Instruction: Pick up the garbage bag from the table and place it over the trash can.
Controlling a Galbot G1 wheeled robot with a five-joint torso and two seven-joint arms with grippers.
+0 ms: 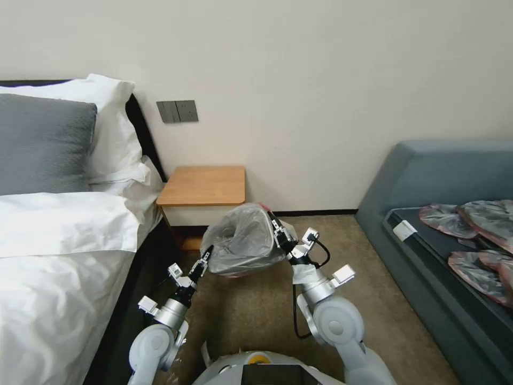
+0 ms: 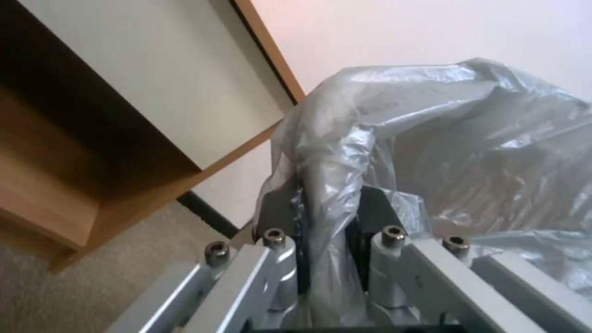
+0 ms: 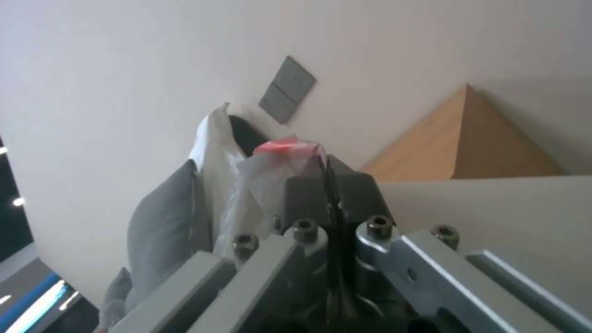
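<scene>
Grey film garbage bag (image 1: 243, 240) hangs open-mouthed before the table (image 1: 203, 186); left gripper (image 1: 206, 255) and right gripper (image 1: 274, 224) each pinch its rim.

Ahead of you stands a plain cream wall (image 1: 331, 80) carrying a grey switch plate (image 1: 177, 111). To your left is a bed (image 1: 59, 256) with white linen and a grey pillow (image 1: 43, 144). To your right, a blue-grey sofa (image 1: 427, 176) sits on beige carpet (image 1: 262, 305).

Upper left of the frame, a grey pillow (image 1: 43, 144) leans against white pillows (image 1: 109, 128) on the bed (image 1: 59, 267). A grey wall switch plate (image 1: 177, 111) sits upper centre. Right side, a blue-grey sofa (image 1: 427, 182) carries flat grey-pink bags (image 1: 475, 240).
</scene>
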